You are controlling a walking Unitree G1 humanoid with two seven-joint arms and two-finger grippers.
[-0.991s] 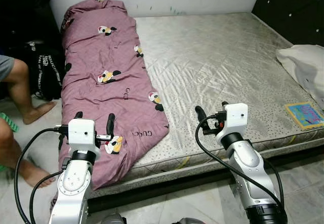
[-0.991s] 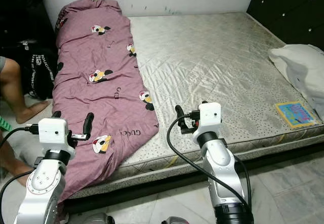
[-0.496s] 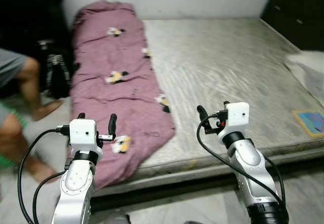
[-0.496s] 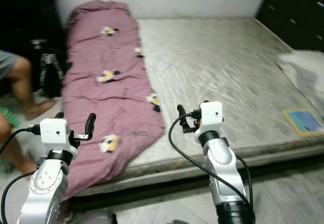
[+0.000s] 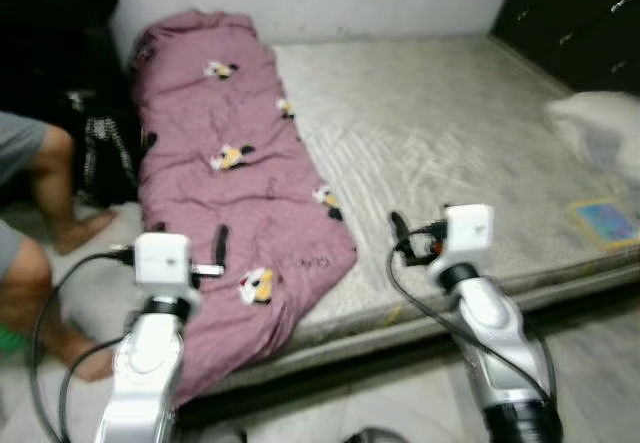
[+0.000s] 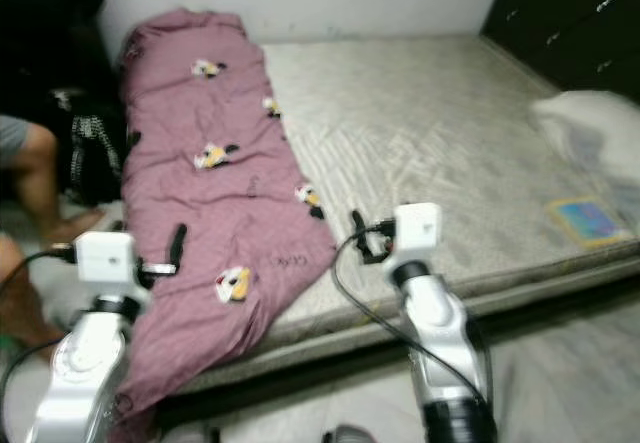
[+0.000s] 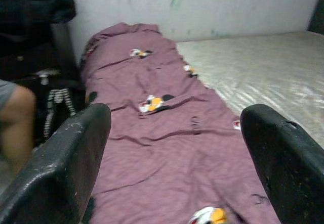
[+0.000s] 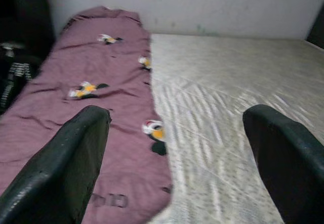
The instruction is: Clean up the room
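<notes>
Head views (blurred): the purple quilt (image 5: 235, 193) lies rumpled down the frame's left, one corner spilling off the mattress (image 5: 450, 133); a pillow (image 5: 600, 128) sits at right. My left gripper (image 5: 190, 253) and right gripper (image 5: 420, 231) hover high, holding nothing. In both wrist views the fingers are spread wide. I judge tidying hasn't started.
</notes>
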